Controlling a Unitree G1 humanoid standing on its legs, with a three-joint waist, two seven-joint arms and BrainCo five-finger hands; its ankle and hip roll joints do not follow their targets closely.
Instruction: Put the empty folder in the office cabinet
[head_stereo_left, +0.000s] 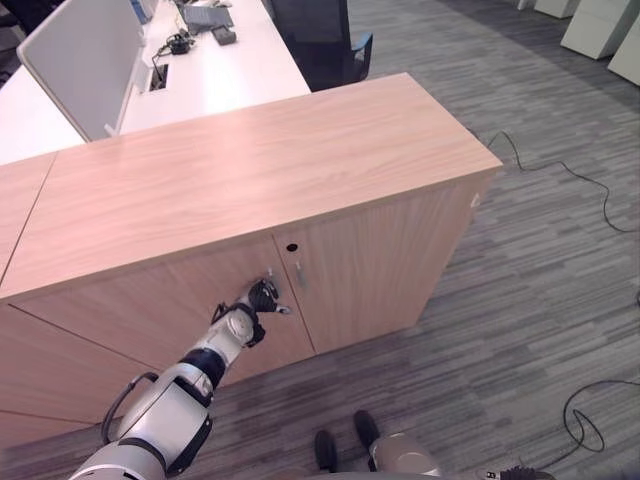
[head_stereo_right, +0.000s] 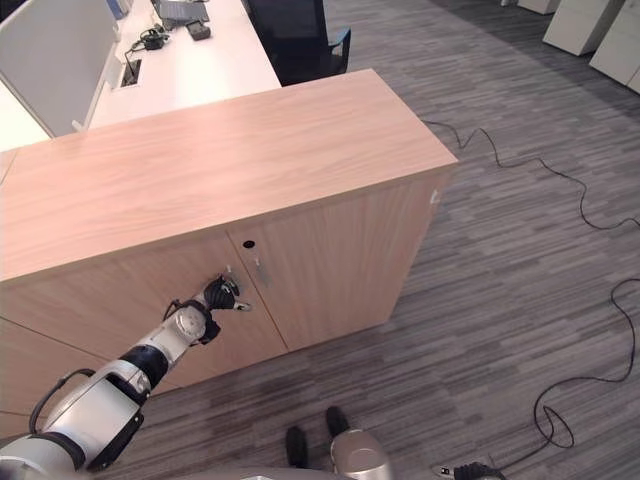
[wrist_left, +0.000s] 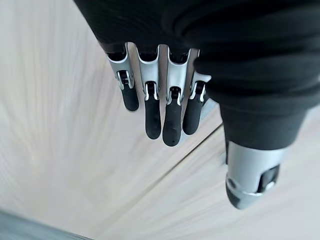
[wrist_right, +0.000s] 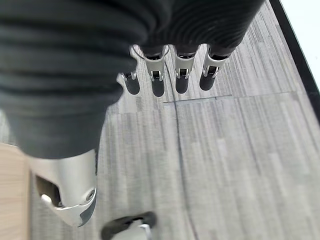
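Note:
The wooden office cabinet stands in front of me with both front doors closed. A dark keyhole and a small metal handle sit by the seam between the doors. My left hand reaches out to the left door beside that seam, at handle height. In the left wrist view its fingers are straight and close to the wood, next to the door seam, with the thumb apart. My right hand hangs relaxed above the grey carpet, holding nothing.
Behind the cabinet is a white desk with a partition screen, and a black office chair. Black cables trail over the carpet on the right. White units stand at the far right.

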